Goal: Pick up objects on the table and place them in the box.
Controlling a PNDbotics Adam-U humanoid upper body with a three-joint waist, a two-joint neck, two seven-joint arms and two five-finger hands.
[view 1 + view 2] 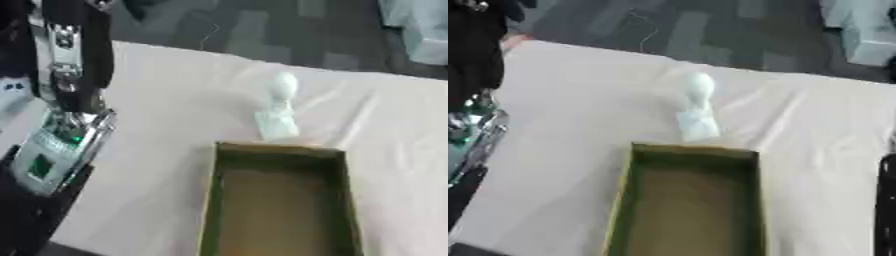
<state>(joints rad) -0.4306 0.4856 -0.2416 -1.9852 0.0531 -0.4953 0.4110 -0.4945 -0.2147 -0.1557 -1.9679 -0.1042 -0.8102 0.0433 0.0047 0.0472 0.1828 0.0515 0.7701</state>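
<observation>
Nothing has been picked up yet, as far as I can judge: the box (278, 200) sits open and looks empty, its olive-green walls framing a bare brown floor, and the one thing left to move stands out on the counter (166, 95) untouched.

That thing is a small white figure (278, 107), pale against the cream cloth. It has a rounded, egg-like top on a narrower neck, widening to a blocky base, rather like a little bust. It stands upright just beyond the box's far rim, at about twelve o'clock from the box, close to it but apart.

The left arm (74, 65) hangs in at nine o'clock, black with silver parts and a green-lit panel, well apart from the figure. Its robot hand is in view, its fingers pointing up. A dark strip (885, 205) at three o'clock in the right eye view may be the other arm; no hand shows there.

The next move, I'd say, calls for a reach across to the figure, closing round its narrow neck and lifting it the short way back over the rim.
</observation>
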